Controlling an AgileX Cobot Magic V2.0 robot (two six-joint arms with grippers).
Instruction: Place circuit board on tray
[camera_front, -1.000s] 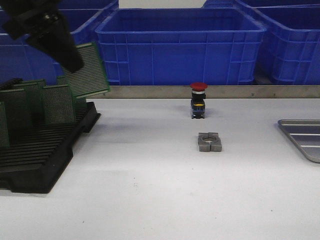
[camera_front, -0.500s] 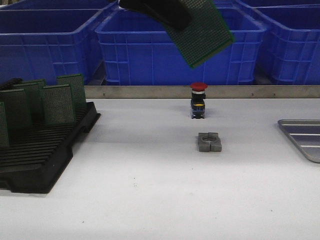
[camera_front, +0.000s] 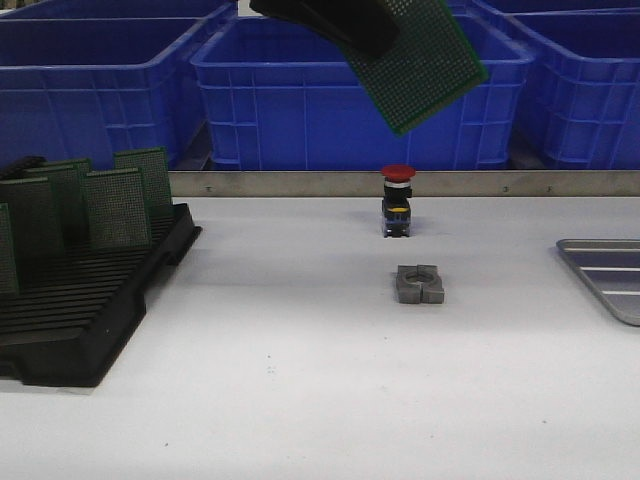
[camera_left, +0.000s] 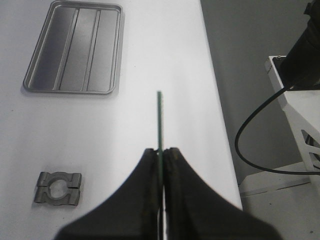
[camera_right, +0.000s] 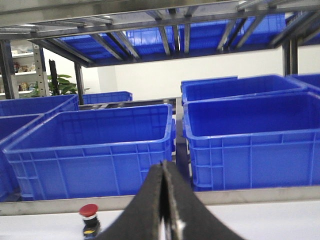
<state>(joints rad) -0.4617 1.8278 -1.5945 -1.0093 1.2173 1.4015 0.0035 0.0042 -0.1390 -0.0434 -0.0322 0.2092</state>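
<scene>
Front view: the left tool (camera_front: 372, 38) hangs high over the middle of the worktop (camera_front: 300, 380), in front of the blue crates (camera_front: 350, 90). It is clamped on the top edge of a green board (camera_front: 425, 65), which hangs tilted with its face to the camera and its lower corner above the red button (camera_front: 398, 200). A grey clamp block (camera_front: 419, 284) lies just nearer than the button. At far left a black rack (camera_front: 85, 300) holds more boards (camera_front: 115, 205) upright in its slots. The tray (camera_front: 608, 275) lies flat at the right edge, cut off by the frame, well apart from the held board.

Left wrist view: the left tool's two dark fingers (camera_left: 145, 200) are pressed together on the board (camera_left: 159, 125), seen edge-on as a thin green line. Below on the white worktop (camera_left: 150, 65) lie the whole tray (camera_left: 75, 47), nothing on it, and the clamp block (camera_left: 59, 188). A black cable (camera_left: 250, 145) loops past the worktop's edge.

Right wrist view: the right tool (camera_right: 165, 205) has its fingers closed against each other with nothing between them. Beyond it stand blue crates (camera_right: 95, 150) under metal shelving (camera_right: 165, 25), with the red button (camera_right: 90, 217) low at the left.
</scene>
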